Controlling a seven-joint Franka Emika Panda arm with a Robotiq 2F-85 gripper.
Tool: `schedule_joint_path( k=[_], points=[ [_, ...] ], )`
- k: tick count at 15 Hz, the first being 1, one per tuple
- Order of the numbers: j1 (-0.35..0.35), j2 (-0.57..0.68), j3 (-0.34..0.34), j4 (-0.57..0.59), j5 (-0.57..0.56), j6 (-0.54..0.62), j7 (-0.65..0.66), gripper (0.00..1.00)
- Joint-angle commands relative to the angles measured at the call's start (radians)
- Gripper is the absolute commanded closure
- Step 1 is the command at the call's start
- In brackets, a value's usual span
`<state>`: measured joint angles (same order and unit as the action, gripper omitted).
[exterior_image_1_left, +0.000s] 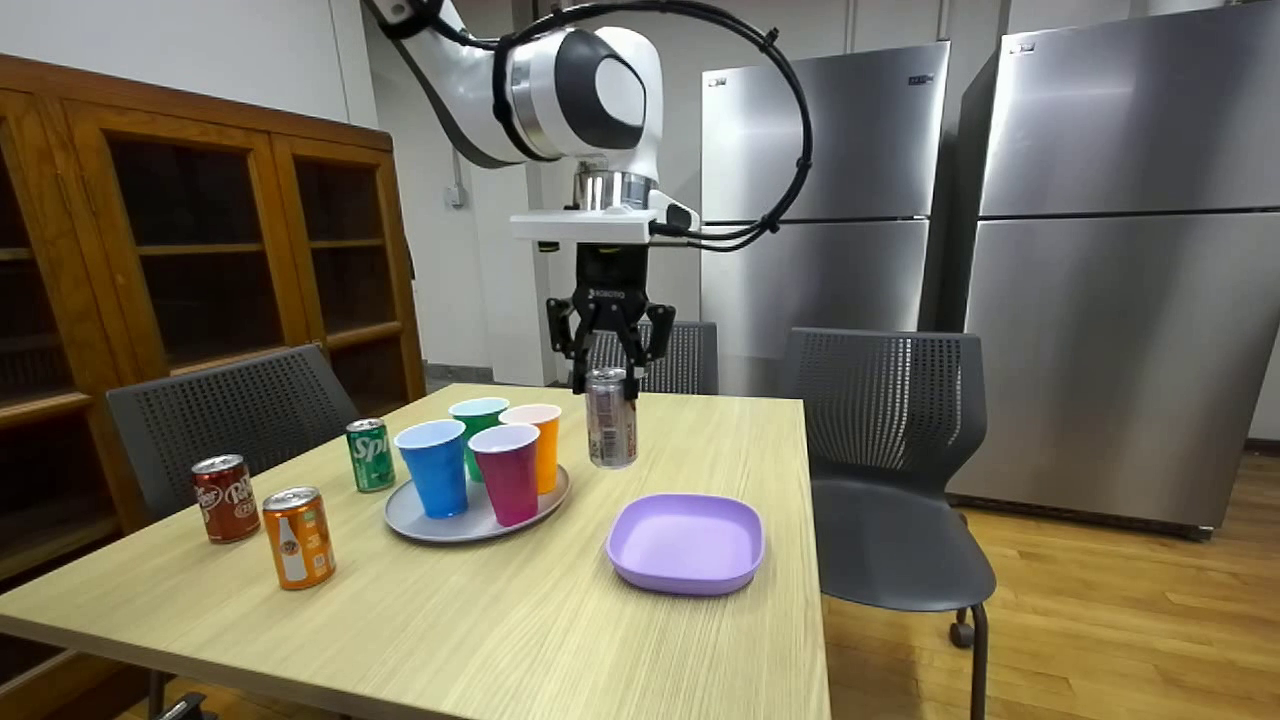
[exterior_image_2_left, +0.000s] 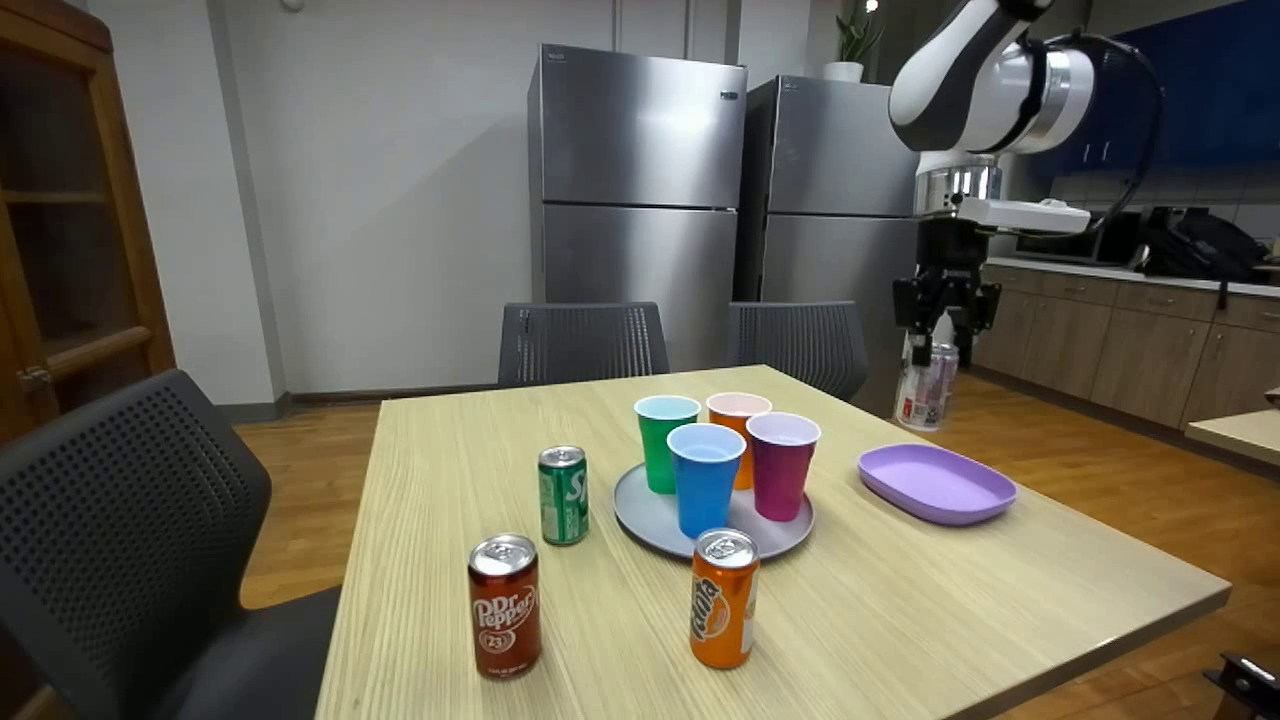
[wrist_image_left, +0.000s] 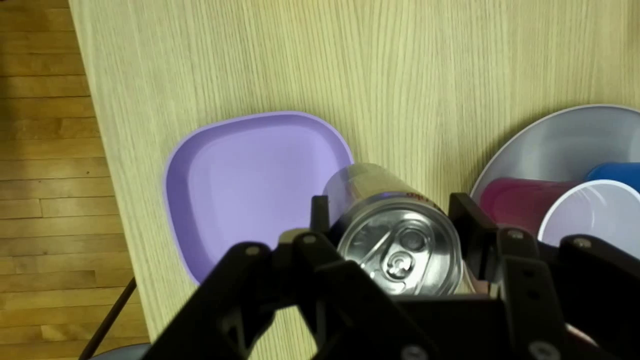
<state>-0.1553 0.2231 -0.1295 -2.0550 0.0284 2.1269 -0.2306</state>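
Observation:
A silver can (exterior_image_1_left: 612, 432) hangs upright or nearly so in my gripper (exterior_image_1_left: 605, 385), whose fingers press on its upper part from both sides. In an exterior view the same can (exterior_image_2_left: 925, 395) shows against the floor, raised above the table. Seen from the wrist, the can's lid (wrist_image_left: 400, 255) lies between the jaws of the gripper (wrist_image_left: 392, 215). Its body overlaps the near corner of a purple plate (wrist_image_left: 250, 190), which holds nothing. That plate (exterior_image_1_left: 685, 540) rests on the table, closer to its edge.
On the table (exterior_image_1_left: 520, 640), a grey plate (exterior_image_1_left: 420, 520) carries blue (exterior_image_1_left: 435, 470), magenta (exterior_image_1_left: 508, 475), green (exterior_image_2_left: 655, 455) and orange (exterior_image_1_left: 545, 440) cups. Beyond it stand Sprite (exterior_image_2_left: 563, 500), Dr Pepper (exterior_image_2_left: 504, 610) and Fanta (exterior_image_2_left: 724, 600) cans. Chairs (exterior_image_1_left: 880, 420) surround the table.

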Motion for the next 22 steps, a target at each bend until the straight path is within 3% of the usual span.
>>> schedule_joint_path(
  k=[1, 9, 22],
  points=[
    [-0.023, 0.021, 0.001, 0.019, 0.030, 0.011, -0.007, 0.63],
    [-0.056, 0.124, -0.009, 0.094, 0.050, 0.018, 0.008, 0.63],
    [-0.101, 0.326, -0.002, 0.310, 0.056, -0.001, 0.020, 0.63]
  ],
)
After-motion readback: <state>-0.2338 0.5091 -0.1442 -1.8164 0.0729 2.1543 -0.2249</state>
